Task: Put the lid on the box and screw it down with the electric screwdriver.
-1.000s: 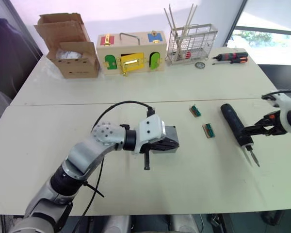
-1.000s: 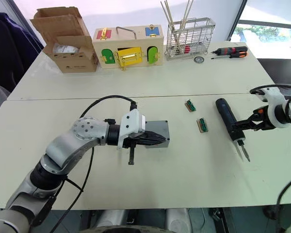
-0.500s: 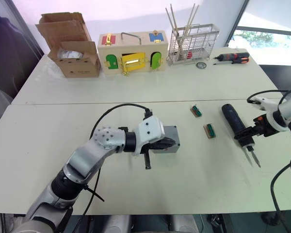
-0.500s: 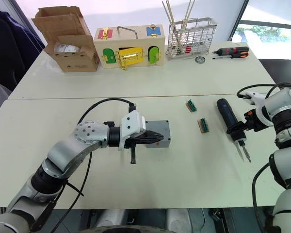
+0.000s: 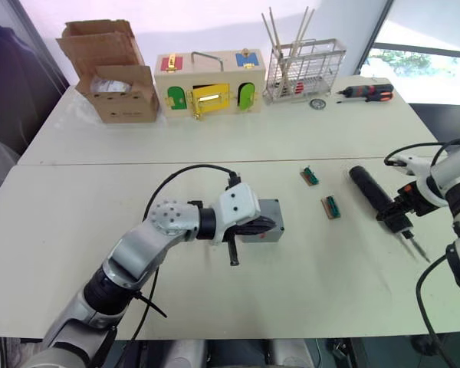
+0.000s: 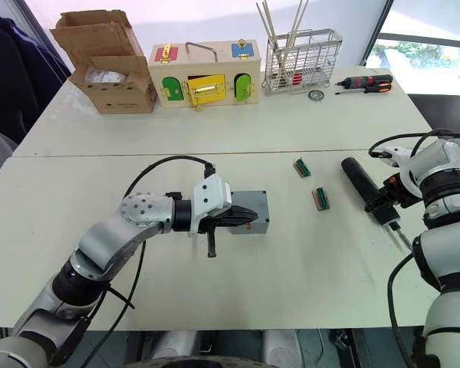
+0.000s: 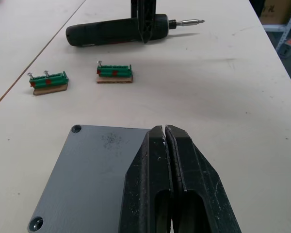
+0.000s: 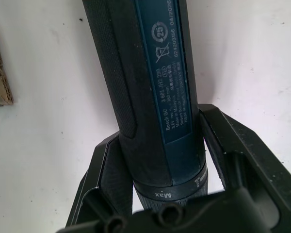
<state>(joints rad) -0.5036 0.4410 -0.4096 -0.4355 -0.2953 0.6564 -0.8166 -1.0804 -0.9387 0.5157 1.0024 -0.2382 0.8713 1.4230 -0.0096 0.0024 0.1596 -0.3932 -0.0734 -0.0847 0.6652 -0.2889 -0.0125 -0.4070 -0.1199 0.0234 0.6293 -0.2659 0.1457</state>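
A: With the lid (image 7: 94,170) seated on the box (image 6: 254,215), why do the left end effector (image 7: 165,133)'s closed fingers rest there?

B: Probably steadying it. Right of the box, the right end effector (image 8: 160,160) grips the electric screwdriver (image 5: 377,197), apparently for fastening.

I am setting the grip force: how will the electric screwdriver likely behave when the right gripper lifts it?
The electric screwdriver is a round barrel, so it may roll if released. The right gripper clamps it near the bit end, so the long rear body may sag. Its textured casing probably resists slipping.
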